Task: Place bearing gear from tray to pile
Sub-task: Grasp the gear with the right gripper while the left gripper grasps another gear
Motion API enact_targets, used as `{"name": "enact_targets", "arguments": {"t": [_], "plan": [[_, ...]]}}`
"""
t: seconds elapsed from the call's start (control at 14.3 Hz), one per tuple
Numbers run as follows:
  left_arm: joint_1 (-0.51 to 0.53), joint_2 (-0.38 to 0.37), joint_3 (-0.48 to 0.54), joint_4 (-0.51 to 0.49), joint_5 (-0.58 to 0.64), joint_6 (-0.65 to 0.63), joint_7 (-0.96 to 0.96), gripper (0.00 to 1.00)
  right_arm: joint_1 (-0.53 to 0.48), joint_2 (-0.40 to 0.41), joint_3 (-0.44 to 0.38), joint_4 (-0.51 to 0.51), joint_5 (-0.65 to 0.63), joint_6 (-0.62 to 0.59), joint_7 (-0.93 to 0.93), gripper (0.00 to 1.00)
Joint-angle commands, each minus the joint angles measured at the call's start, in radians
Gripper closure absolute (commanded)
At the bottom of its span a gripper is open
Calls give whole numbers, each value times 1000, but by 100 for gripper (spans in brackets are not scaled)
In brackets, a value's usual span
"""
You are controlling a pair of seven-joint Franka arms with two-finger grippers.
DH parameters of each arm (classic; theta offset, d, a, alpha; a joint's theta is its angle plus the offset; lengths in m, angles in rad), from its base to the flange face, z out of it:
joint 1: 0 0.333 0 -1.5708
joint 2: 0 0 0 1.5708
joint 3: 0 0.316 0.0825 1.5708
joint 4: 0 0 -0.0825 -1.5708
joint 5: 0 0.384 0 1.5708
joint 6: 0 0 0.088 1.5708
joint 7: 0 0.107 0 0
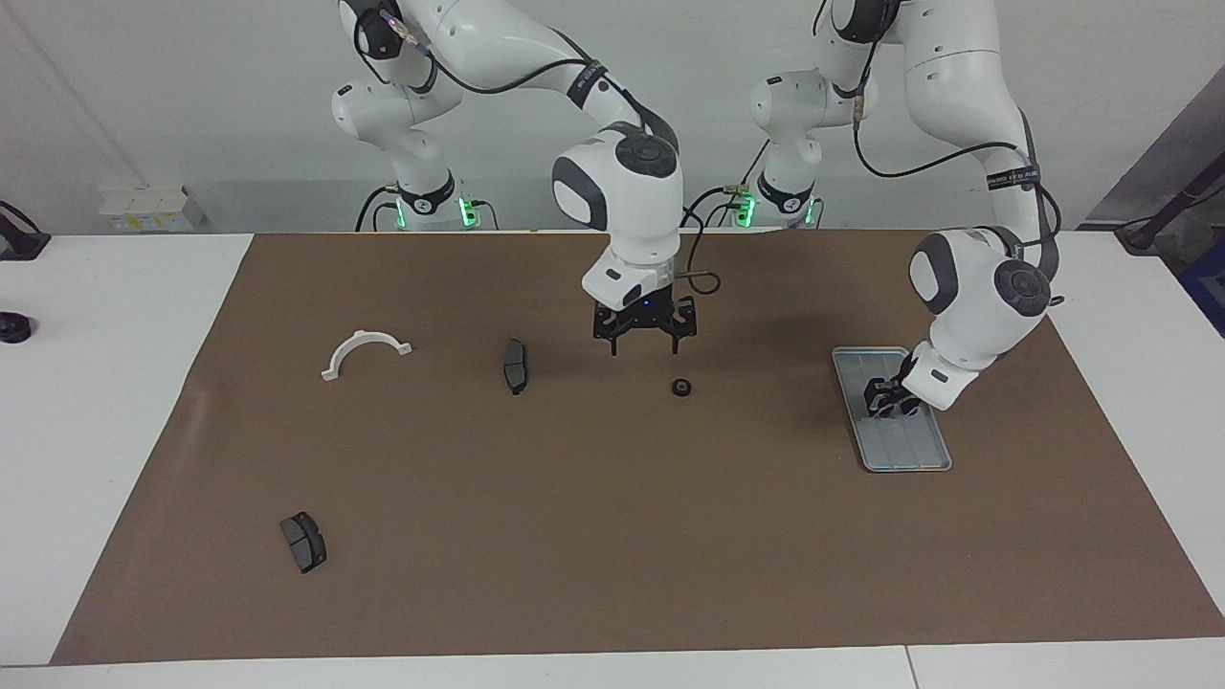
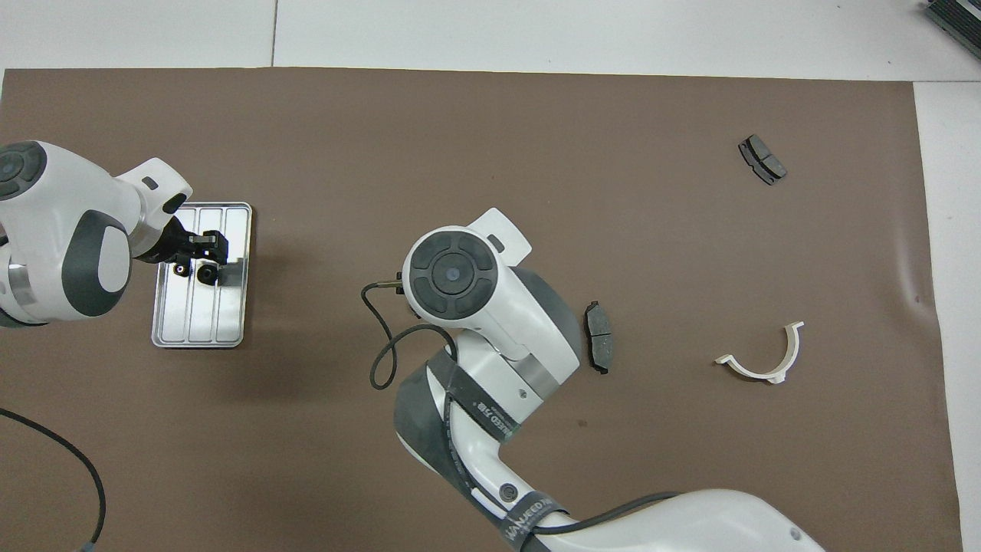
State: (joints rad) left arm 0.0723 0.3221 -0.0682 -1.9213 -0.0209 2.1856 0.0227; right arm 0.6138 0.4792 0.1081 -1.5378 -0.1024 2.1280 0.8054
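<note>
Now I am pinching my left gripper [image 1: 886, 406] over a small gear [image 2: 205, 274] in the tray [image 1: 917, 461]; my fingers could slip off. My right gripper [image 1: 643, 343] is hanging spread wide at the picture's middle.

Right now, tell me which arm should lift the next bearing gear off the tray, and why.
Left. The left gripper is down at the gears in the tray; the right gripper hangs open over the mat.

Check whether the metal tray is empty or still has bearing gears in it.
Not empty: in the overhead view two small black bearing gears lie in the tray, under the left gripper.
</note>
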Motion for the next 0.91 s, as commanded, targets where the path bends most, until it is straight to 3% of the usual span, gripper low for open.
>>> {"name": "enact_targets", "arguments": {"t": [0.0, 0.63, 0.84], "plan": [[12, -40, -7, -62, -8, 29, 19, 39, 63, 145, -2, 116, -63, 53, 87, 0], [14, -49, -5, -107, -10, 57, 20, 55, 81, 142, -2, -10, -100, 168, 89, 3], [14, -48, -5, -98, -10, 46, 19, 73, 73, 134, -4, -67, -108, 230, 89, 12]]}}
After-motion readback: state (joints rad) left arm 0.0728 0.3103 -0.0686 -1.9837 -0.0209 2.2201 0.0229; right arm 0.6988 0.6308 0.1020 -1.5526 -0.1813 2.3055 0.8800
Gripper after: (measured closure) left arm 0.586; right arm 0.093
